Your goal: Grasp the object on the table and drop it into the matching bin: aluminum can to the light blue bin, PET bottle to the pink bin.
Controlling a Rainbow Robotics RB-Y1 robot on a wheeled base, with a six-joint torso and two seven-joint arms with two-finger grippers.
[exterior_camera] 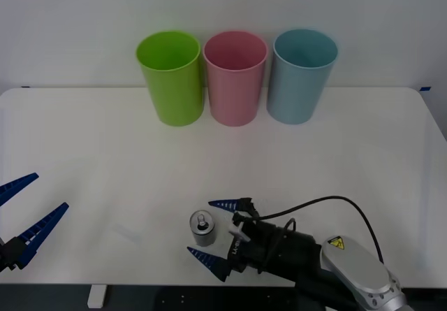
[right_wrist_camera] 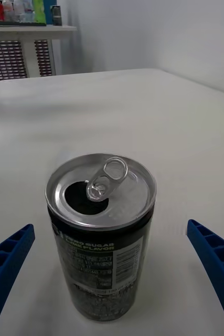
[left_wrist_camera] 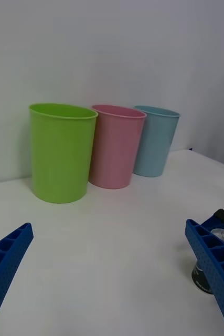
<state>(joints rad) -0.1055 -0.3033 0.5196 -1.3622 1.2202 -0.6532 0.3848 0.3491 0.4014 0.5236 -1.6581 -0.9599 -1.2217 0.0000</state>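
Now the right gripper [exterior_camera: 215,231] sits low at the near edge of the table [exterior_camera: 363,157], fingers spread wide and empty, with the aluminum can [exterior_camera: 202,228] standing upright just ahead of the gap between them. It looks like a side-on approach to clamp the can's body, not yet closed. From the right wrist camera the can [right_wrist_camera: 101,231] is centred between the two blue fingers [right_wrist_camera: 216,268], pull-tab up, mouth open, clear table on both sides. Over at the table's left near corner, the left gripper [exterior_camera: 24,217] waits, also spread and holding nothing. At the back stand three bins in a row: lime green bin [exterior_camera: 170,77], pink bin [exterior_camera: 235,77], and the light blue bin [exterior_camera: 300,73], this can's likely target. Between can and bins lies bare white tabletop, plenty of room to lift and carry.
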